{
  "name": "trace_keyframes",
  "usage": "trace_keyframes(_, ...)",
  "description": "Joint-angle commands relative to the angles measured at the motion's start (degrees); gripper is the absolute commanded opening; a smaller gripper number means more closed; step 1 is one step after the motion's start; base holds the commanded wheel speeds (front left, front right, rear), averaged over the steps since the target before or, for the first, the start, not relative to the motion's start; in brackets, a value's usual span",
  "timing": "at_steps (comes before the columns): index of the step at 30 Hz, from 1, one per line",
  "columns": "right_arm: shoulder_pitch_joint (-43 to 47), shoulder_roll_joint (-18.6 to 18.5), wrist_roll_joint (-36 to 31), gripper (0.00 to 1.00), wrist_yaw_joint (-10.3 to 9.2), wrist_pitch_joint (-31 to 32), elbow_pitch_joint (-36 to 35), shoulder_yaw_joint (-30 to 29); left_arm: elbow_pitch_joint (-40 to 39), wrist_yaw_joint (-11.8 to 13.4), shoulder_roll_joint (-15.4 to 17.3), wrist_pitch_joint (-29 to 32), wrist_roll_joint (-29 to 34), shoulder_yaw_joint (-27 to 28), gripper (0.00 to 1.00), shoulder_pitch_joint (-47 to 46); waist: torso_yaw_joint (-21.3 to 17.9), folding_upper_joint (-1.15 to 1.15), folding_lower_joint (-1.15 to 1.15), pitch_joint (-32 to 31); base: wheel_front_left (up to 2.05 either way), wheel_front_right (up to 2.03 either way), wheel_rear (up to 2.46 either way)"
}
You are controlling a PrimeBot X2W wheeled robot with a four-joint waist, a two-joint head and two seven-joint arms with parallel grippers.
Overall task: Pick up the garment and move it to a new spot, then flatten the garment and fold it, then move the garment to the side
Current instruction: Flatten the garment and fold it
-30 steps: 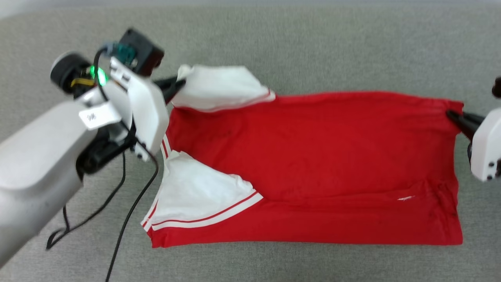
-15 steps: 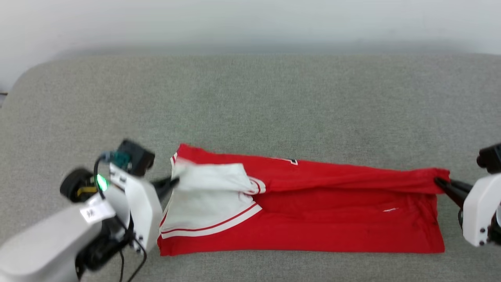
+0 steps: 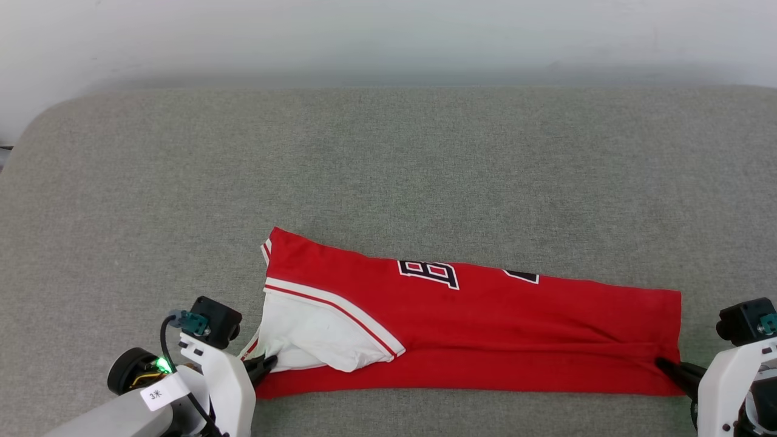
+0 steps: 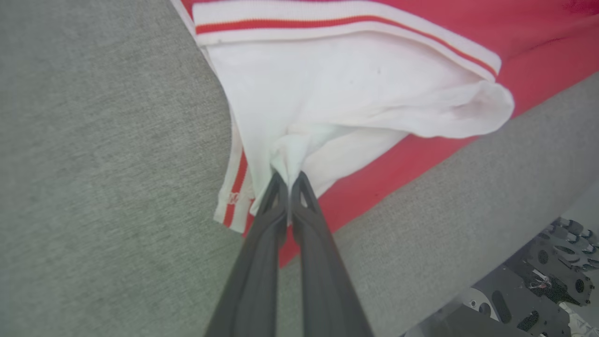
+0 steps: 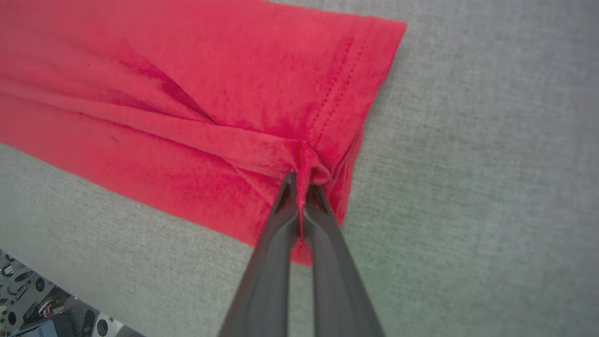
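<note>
Both pinching: left end effector (image 3: 266, 366) on the sleeve (image 4: 351, 89), right end effector (image 3: 663, 365) on the hem (image 5: 346, 93). Hold the shirt (image 3: 516, 328) taut, align edges, release together.

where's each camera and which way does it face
Head view: on the head, facing down at the shirt on grey cushion; left gripper and right gripper at the bottom corners.
Left wrist view: on that wrist, along its fingers at the pinched white sleeve.
Right wrist view: on that wrist, along its fingers at the pinched red hem.
Shared: the shirt.
</note>
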Motion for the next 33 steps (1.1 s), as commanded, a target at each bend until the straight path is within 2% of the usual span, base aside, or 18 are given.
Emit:
trace_keyframes(1, 0.8, 0.6, -0.4, 0.0, -0.05, -0.4, 0.7, 0.0, 0.8, -0.2, -0.5, -0.3, 0.0, -0.1, 0.0, 0.4, 0.0, 0.0, 0.0, 0.2, 0.0, 0.0, 0.0)
trace_keyframes(2, 0.8, 1.0, -0.7, 0.0, -0.05, -0.8, 1.2, -0.1, 1.5, -0.4, -0.8, -0.5, 0.0, -0.1, 0.0, 0.4, 0.0, 0.0, 0.0, 0.2, 0.0, 0.0, 0.0)
trace_keyframes(3, 0.9, 1.5, -0.4, 0.39, -0.05, -1.0, 1.5, 0.0, 2.2, -0.1, -1.1, -1.1, 0.3, 0.0, 0.0, 0.3, 0.0, 0.0, 0.0, 0.1, 0.0, 0.0, 0.0)
trace_keyframes(4, 0.9, 1.9, -0.1, 1.0, -0.05, -1.5, 1.6, -0.1, 2.8, 0.3, -1.4, -1.8, 0.4, 0.4, 0.16, 0.4, 0.0, 0.0, 0.0, -0.1, 0.0, 0.0, 0.0)
trace_keyframes(5, 0.7, 2.0, 0.1, 1.0, -0.05, -2.3, 1.6, -0.5, 3.1, 0.5, -1.6, -2.8, 0.5, 0.8, 0.84, 0.6, -0.1, 0.0, 0.0, -0.3, 0.0, 0.0, 0.0)
trace_keyframes(6, 0.4, 2.1, 0.2, 1.0, -0.05, -3.2, 1.5, -1.1, 3.3, 1.0, -1.8, -4.1, 0.3, 1.4, 1.0, 0.8, -0.2, 0.0, 0.0, -0.6, 0.0, 0.0, 0.0)
trace_keyframes(10, 1.1, 1.2, 0.5, 1.0, -0.05, -6.1, 0.1, -2.6, 2.3, 3.4, -1.9, -10.3, 0.9, 3.5, 1.0, 2.4, -0.1, 0.0, 0.0, -2.1, 0.0, 0.0, 0.0)
trace_keyframes(16, 2.7, -1.8, 1.7, 1.0, -0.05, -8.0, -5.1, -7.1, -0.6, 10.4, -1.6, -20.3, 3.0, 7.7, 1.0, 5.8, 0.1, 0.0, 0.0, -3.9, 0.0, 0.0, 0.0)
trace_keyframes(20, 3.3, -3.7, 1.7, 1.0, -0.05, -6.2, -7.9, -10.5, -3.0, 15.2, -2.5, -22.3, 6.0, 12.3, 1.0, 8.7, 0.3, 0.0, 0.0, -4.4, 0.0, 0.0, 0.0)
trace_keyframes(23, 4.0, -4.8, 2.0, 1.0, -0.05, -2.8, -8.0, -12.3, -5.2, 18.0, -4.2, -22.5, 11.1, 17.5, 1.0, 10.7, 0.8, 0.0, 0.0, -4.2, 0.0, 0.0, 0.0)
trace_keyframes(28, 3.3, -5.6, 5.5, 1.0, -0.05, 5.6, -6.4, -13.8, -7.5, 20.8, -8.4, -22.5, 20.7, 26.2, 1.0, 15.7, 1.9, 0.0, 0.0, -3.2, 0.0, 0.0, 0.0)
trace_keyframes(33, 1.7, -4.3, 6.8, 1.0, -0.05, 11.6, -3.5, -14.0, -8.0, 21.0, -13.0, -22.5, 29.3, 32.1, 1.0, 19.4, 3.5, 0.0, 0.0, -1.8, 0.0, 0.0, 0.0)
